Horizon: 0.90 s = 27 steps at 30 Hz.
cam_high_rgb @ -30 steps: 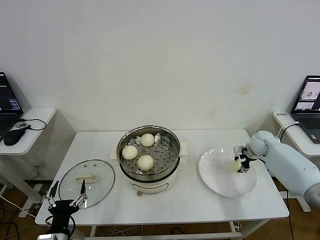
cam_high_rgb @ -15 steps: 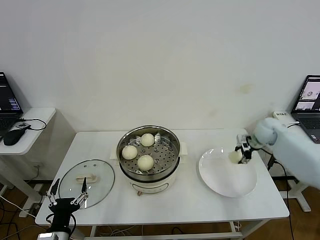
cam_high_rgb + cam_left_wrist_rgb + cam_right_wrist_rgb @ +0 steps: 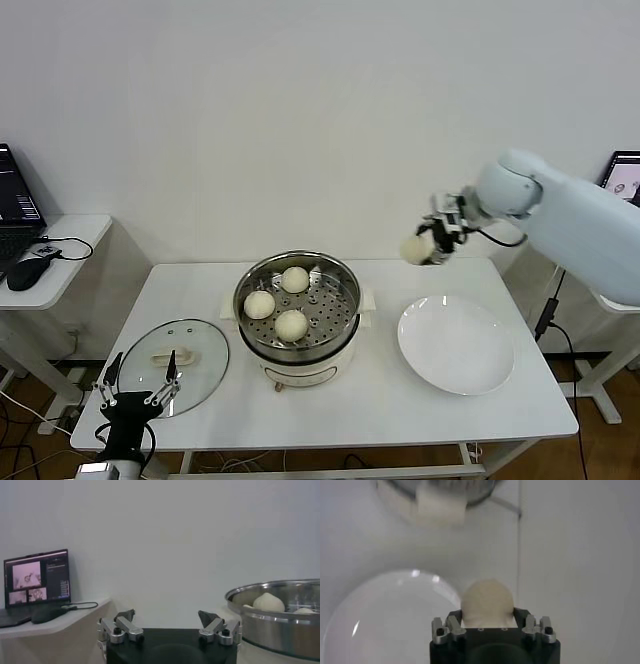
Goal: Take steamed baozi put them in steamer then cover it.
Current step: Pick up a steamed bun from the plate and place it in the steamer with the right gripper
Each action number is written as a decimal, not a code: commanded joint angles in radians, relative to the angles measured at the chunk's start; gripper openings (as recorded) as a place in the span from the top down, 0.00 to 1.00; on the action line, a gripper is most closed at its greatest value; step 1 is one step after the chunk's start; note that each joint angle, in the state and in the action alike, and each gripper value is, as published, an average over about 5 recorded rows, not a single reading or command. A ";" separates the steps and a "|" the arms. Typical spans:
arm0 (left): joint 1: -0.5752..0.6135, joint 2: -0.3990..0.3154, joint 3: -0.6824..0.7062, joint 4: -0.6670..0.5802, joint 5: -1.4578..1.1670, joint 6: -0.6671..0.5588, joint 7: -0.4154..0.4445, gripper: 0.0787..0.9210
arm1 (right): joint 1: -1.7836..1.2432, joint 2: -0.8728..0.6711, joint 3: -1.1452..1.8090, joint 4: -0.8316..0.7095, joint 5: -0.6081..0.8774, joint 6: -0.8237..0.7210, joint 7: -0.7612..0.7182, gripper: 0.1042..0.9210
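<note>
Right claw (image 3: 432,243) with 1 baozi (image 3: 414,250), airborne

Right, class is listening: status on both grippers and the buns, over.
Right gripper shut on the fourth baozi, raised between plate and steamer. Left gripper open, parked by the cover. Three buns in the steamer. Path clear.

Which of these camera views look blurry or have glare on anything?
Head view: even, soft light, the steamer and cover sharp, faint reflections on the glass. Right wrist view: the right gripper and its steamed baozi fairly sharp, the plate below soft, with bright glints. Left wrist view: the left gripper sharp.
</note>
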 commanded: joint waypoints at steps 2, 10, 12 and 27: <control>0.008 -0.007 -0.009 -0.008 0.001 -0.003 0.000 0.12 | 0.079 0.239 -0.140 0.077 0.271 -0.184 0.159 0.32; 0.011 -0.019 -0.012 -0.021 0.002 -0.003 -0.001 0.12 | -0.080 0.361 -0.123 -0.036 0.210 -0.193 0.209 0.33; 0.011 -0.020 -0.014 -0.023 0.001 -0.003 -0.001 0.12 | -0.103 0.376 -0.124 -0.066 0.167 -0.188 0.203 0.33; 0.013 -0.022 -0.020 -0.016 -0.001 -0.007 -0.001 0.12 | -0.176 0.397 -0.099 -0.194 0.006 -0.143 0.183 0.33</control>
